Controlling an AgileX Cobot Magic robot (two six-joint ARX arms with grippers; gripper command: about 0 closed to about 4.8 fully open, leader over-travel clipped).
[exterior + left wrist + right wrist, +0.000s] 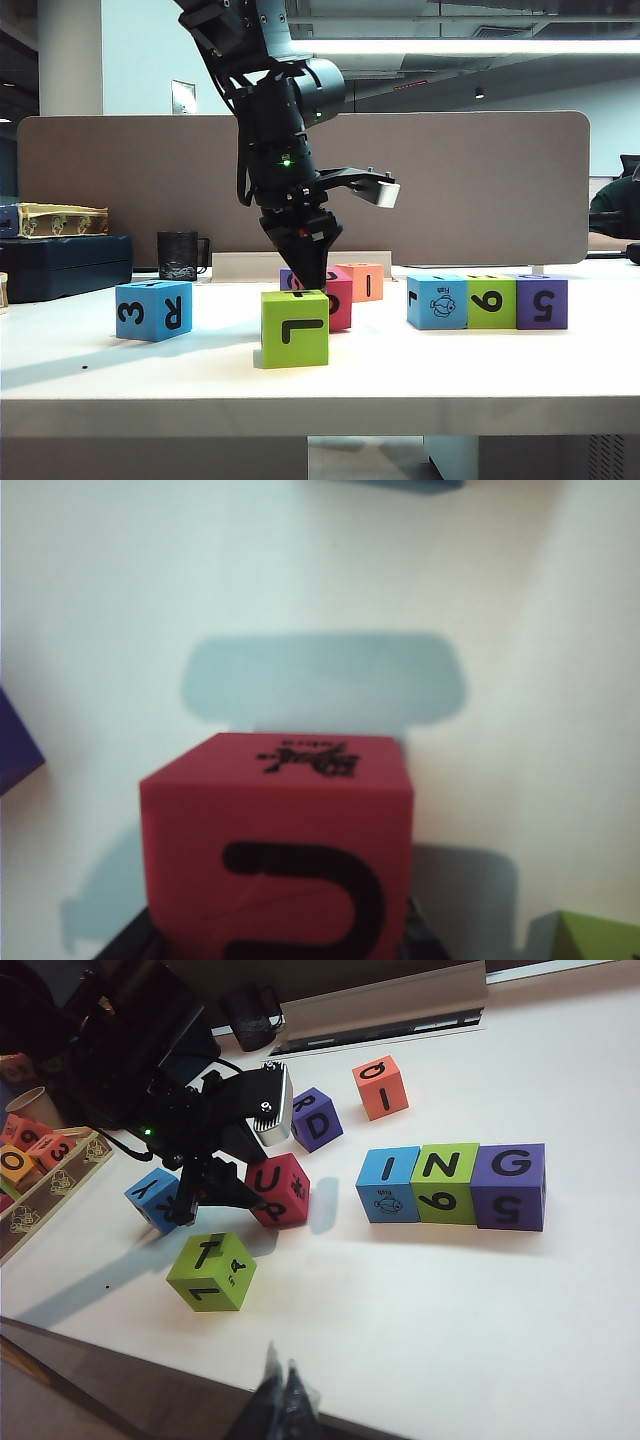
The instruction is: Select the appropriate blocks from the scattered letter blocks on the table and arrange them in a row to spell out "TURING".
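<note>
Centrally, left gripper (245, 1188) clasping magenta U block (279, 1189), lime T block (211, 1271) near, right gripper (281, 1388) pinched together.

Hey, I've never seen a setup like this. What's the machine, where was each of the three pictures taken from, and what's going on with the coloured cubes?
It is a robot with two arms, and each arm ends in a two-finger gripper. One picture comes from a camera facing the table. The other two come from cameras on the wrists.

The left gripper reaches down around a magenta block with U on top. It grips the block. The right gripper hangs back at the table's edge, looks shut and holds nothing.

Three blocks already stand in a row: blue I, green N and purple G. A green T block and others lie scattered.
</note>
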